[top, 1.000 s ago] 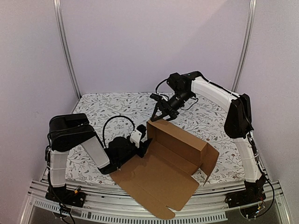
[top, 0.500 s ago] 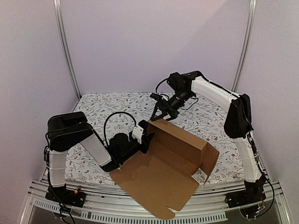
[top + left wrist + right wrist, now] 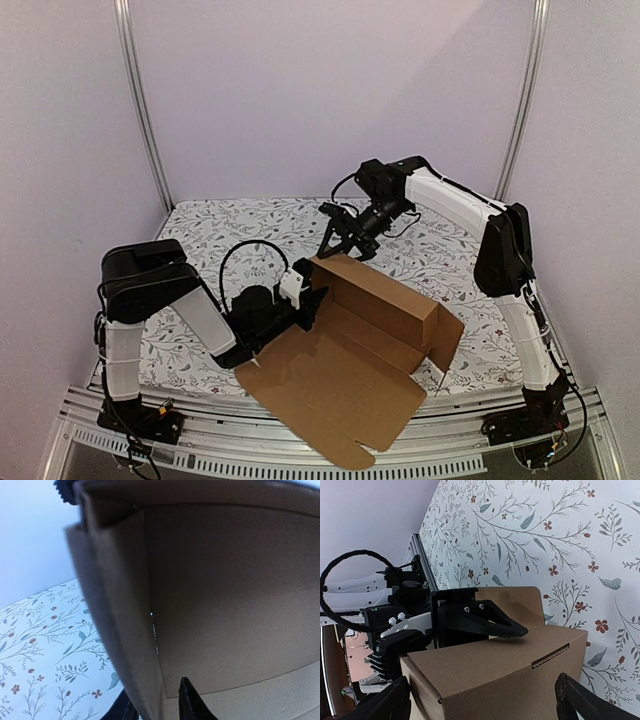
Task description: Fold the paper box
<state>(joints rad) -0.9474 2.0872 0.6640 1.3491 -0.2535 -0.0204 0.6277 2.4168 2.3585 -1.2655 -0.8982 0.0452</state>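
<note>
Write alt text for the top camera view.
A half-folded brown paper box lies on a floral-covered table, its far wall upright. The left gripper clamps an upright end flap; the right gripper hovers open over the far wall.

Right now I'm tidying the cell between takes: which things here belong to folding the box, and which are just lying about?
Belongs to the job:
paper box, partly folded, back wall up
left gripper, clamped on its left end wall
right gripper, open above the back wall

Just there:
floral table cover
metal frame rails
</note>
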